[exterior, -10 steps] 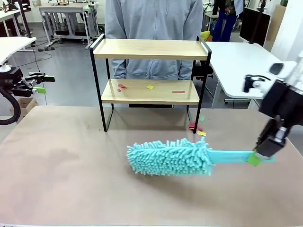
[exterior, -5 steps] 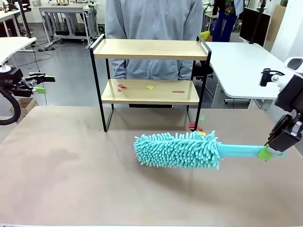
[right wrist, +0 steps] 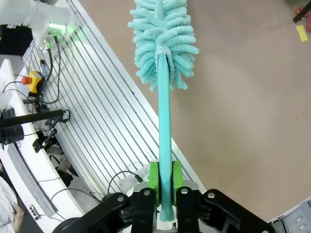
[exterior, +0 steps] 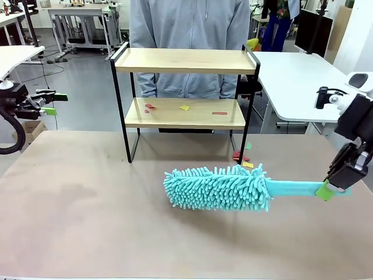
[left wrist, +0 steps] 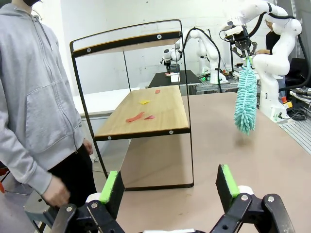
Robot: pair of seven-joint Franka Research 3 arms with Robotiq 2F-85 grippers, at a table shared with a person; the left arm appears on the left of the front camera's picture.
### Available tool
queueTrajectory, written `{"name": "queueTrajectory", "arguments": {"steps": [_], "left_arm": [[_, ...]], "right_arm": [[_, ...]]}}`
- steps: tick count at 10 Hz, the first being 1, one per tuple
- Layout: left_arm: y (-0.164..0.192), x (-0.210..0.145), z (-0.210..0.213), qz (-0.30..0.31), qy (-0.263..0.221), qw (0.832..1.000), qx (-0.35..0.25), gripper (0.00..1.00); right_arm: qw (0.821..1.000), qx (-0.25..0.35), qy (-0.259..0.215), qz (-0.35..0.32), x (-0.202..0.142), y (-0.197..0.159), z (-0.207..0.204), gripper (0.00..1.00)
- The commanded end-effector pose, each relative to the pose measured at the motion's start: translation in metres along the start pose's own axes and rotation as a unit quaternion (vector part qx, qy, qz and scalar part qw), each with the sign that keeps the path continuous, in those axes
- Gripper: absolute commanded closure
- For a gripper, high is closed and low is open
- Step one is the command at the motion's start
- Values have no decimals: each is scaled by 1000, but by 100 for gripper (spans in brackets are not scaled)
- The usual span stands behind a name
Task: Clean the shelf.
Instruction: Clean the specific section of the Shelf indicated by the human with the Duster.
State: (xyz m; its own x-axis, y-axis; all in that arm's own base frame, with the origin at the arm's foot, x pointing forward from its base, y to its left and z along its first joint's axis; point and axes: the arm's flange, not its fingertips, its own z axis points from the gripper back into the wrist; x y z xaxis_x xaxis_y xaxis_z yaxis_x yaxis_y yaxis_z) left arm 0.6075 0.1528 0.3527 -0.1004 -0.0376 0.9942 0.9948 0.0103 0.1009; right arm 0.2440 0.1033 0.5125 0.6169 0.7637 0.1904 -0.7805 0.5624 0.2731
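Step now: fluffy teal duster (exterior: 218,188) low at centre, pinched tight in right gripper (exterior: 324,189). Open, empty left gripper (left wrist: 168,183) upper left. Next, likely: lift to small black-framed wooden shelf (exterior: 185,60), sweep coloured scraps (exterior: 184,107).

Front: looking across the table (exterior: 70,221) from the robot's side, facing the shelf (exterior: 183,60) and the person (exterior: 186,23) behind. Left wrist: viewing low from afar, sharing shelf and duster (exterior: 218,188) with front. Right wrist: looking closely down the duster's handle onto the table.
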Motion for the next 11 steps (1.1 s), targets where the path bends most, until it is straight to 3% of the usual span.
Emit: {"name": "queueTrajectory", "arguments": {"steps": [1,11], "left_arm": [[-1,3,0,-3,-1,1000,0,0],[-1,3,0,-3,-1,1000,0,0]], "right_arm": [[1000,4,-4,-6,0,0,1,86],[1000,4,-4,-6,0,0,1,86]]}}
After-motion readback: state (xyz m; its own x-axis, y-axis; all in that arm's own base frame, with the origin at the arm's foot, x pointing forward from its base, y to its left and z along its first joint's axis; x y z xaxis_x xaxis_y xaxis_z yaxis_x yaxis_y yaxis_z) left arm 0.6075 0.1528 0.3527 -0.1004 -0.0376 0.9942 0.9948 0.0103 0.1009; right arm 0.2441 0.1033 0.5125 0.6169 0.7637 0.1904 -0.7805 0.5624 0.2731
